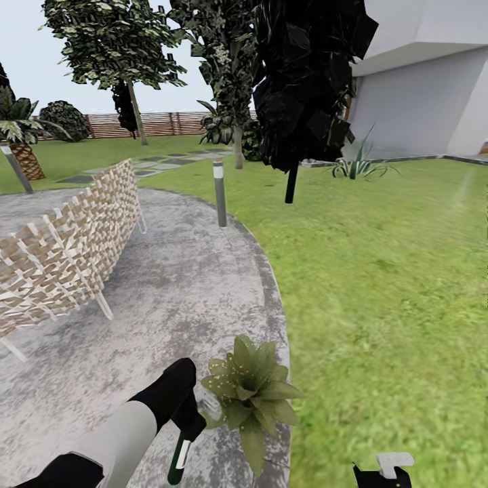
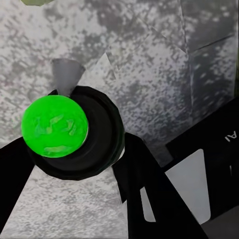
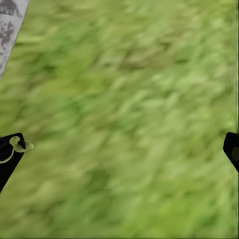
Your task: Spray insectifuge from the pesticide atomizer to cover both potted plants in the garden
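Nearest the head camera, low at the left, the left end effector is clamped on the pesticide atomizer, which hangs from it with its dark green body and white label band pointing down toward the concrete patio. In the left wrist view the bottle is seen end-on as a bright green disc in a dark ring, set between the black fingers, with a pale grey part beyond it that may be the nozzle.

Just right of the bottle, at the patio's rim, stands one potted plant, its speckled leaves close to the end effector; its pot is hidden under the foliage. No second plant can be made out.

Judging by its slim build, the bottle is probably light and stiff, with a smooth, rather slippery wall; a hold around the neck, just under the trigger head, would stop it sliding or twisting.

Farther right, over the lawn, the right end effector shows at the bottom edge. Its fingertips sit wide apart above blurred grass, holding nothing.
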Available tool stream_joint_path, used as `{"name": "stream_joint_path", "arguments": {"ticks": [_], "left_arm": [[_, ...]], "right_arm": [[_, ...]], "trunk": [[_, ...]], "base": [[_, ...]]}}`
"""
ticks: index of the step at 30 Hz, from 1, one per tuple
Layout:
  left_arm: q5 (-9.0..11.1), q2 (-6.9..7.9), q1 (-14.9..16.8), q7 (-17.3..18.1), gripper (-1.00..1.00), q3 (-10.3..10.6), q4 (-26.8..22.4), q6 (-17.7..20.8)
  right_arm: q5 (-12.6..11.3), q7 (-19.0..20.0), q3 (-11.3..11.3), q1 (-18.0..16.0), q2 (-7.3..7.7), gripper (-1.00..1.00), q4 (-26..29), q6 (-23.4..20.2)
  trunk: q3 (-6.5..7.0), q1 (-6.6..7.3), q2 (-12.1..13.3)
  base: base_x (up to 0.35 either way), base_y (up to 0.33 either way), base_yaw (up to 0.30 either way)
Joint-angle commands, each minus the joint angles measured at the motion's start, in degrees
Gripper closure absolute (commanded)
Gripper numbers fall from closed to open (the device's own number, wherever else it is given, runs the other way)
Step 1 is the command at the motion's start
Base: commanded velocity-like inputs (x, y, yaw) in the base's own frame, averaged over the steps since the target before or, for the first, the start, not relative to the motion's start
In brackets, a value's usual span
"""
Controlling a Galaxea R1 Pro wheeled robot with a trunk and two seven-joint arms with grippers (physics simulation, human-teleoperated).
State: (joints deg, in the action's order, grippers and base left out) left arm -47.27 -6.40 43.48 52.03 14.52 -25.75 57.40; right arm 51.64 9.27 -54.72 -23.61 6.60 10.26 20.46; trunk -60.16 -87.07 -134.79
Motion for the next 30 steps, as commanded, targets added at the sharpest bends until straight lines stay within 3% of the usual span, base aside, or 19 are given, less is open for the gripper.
{"name": "stream_joint_path", "arguments": {"ticks": [1,10,30], "left_arm": [[-0.5,0.06,0.0,0.6,1.0,0.1,-0.1,0.2],[-0.6,0.13,0.0,0.6,1.0,0.2,-0.1,0.2],[-0.5,0.17,-0.1,0.6,1.0,0.0,0.0,0.1]], "right_arm": [[0.1,0.4,-0.5,0.0,-0.05,-1.0,0.0,0.2],[0.1,0.4,-0.5,0.0,-0.1,-1.0,-0.1,0.1],[0.1,0.4,-0.5,0.0,-0.1,-1.0,0.0,0.2]], "trunk": [[-0.05,0.01,0.0],[-0.05,0.01,0.0],[-0.05,0.01,0.0]], "base": [[0.0,-0.272,0.0],[0.0,-0.213,0.219],[0.0,-0.008,0.279]]}}
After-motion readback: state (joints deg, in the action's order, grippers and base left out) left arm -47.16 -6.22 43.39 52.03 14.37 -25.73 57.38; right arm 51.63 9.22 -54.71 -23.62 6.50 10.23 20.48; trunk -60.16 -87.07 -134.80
